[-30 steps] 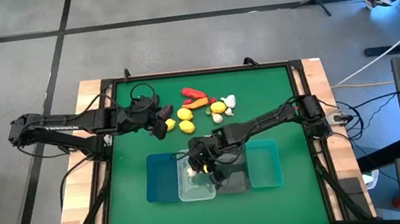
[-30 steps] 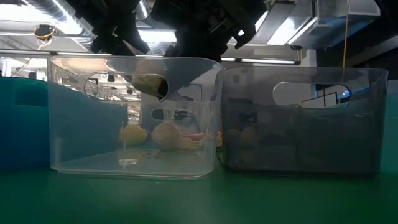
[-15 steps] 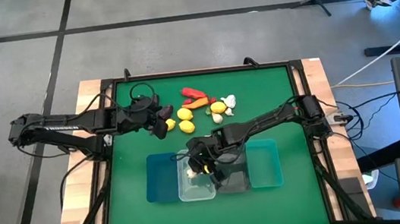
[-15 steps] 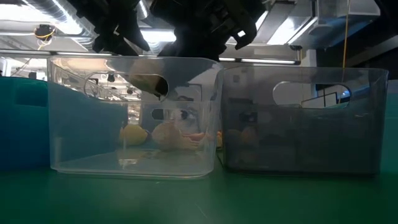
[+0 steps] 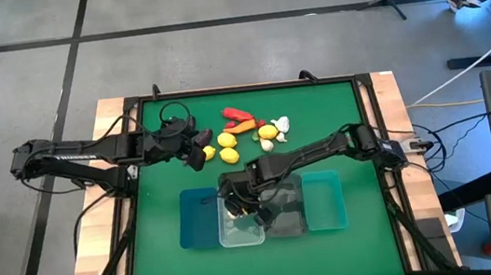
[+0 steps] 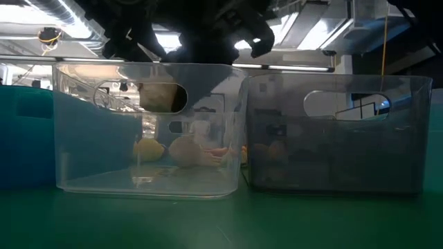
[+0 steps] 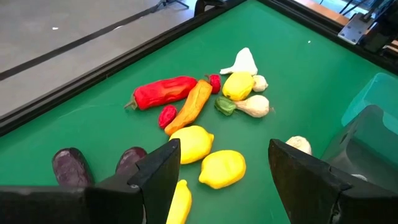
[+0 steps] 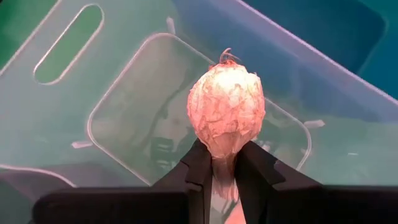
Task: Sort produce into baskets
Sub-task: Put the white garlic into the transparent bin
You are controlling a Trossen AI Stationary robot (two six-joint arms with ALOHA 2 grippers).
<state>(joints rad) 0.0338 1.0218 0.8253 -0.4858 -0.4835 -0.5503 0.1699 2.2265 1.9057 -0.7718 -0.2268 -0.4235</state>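
My right gripper [image 5: 235, 201] is over the clear bin [image 5: 241, 227], shut on a whitish garlic bulb [image 8: 226, 111]. In the low view the bulb [image 6: 162, 97] shows at the height of the clear bin's [image 6: 149, 176] handle hole. The blue bin [image 5: 196, 217], dark grey bin [image 5: 285, 215] and teal bin [image 5: 326, 201] stand in the same row. My left gripper [image 7: 224, 180] is open over the lemons [image 7: 194, 140]; it also shows in the high view [image 5: 198, 153]. Two dark purple pieces [image 7: 71, 167] lie beside it. My right gripper pinches the garlic's thin stalk [image 8: 222, 169] between its two fingers, just under the bulb. The bulb sticks out past the fingertips, lifted clear above the clear bin's floor [image 8: 155, 124].
Beyond the left gripper lie a red pepper [image 7: 163, 92], an orange piece [image 7: 194, 104], more lemons [image 7: 238, 84] and garlic bulbs [image 7: 254, 106]. The pile sits at the far middle of the green mat [image 5: 166, 251]. A black frame [image 5: 249, 88] rims the mat.
My right gripper has hardly moved with the garlic, and is still over the clear bin. It stays shut on the stalk.
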